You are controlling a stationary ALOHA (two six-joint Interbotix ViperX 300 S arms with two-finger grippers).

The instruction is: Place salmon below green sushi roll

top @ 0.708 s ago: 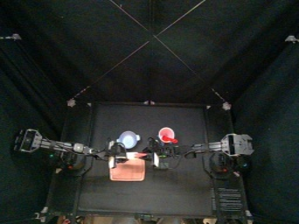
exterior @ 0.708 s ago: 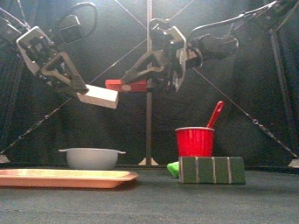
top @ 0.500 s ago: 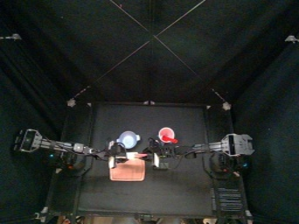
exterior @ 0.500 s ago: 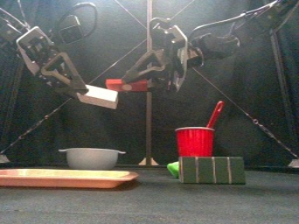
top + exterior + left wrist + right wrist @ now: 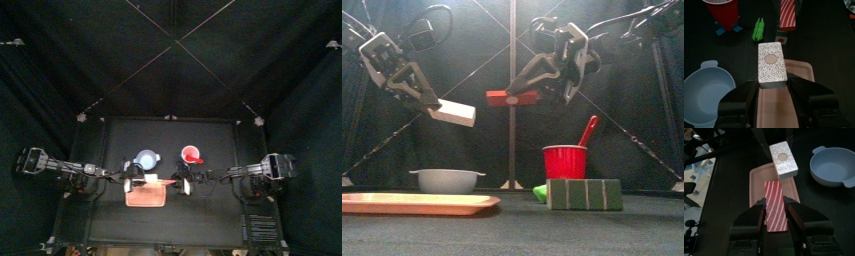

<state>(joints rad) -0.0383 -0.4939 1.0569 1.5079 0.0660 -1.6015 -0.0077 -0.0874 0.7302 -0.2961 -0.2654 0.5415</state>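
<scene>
Right hand [image 5: 523, 97] drawn right, salmon [image 5: 513, 98] clamped between its jaws

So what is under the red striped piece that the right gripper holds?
The pink tray lies below the striped piece, far down on the table. The piece covers part of the tray, so that part cannot be seen.

On or above the table [image 5: 120, 135] there is one pink tray [image 5: 416, 203], one pale blue bowl [image 5: 446, 180], one red cup [image 5: 565, 162] and one green-and-dark block [image 5: 584, 194]. One tiny green pea pod [image 5: 759, 28], one red-striped salmon piece [image 5: 775, 205] and one white block [image 5: 771, 64] are there too, with two grippers [image 5: 422, 98] [image 5: 543, 92].
</scene>
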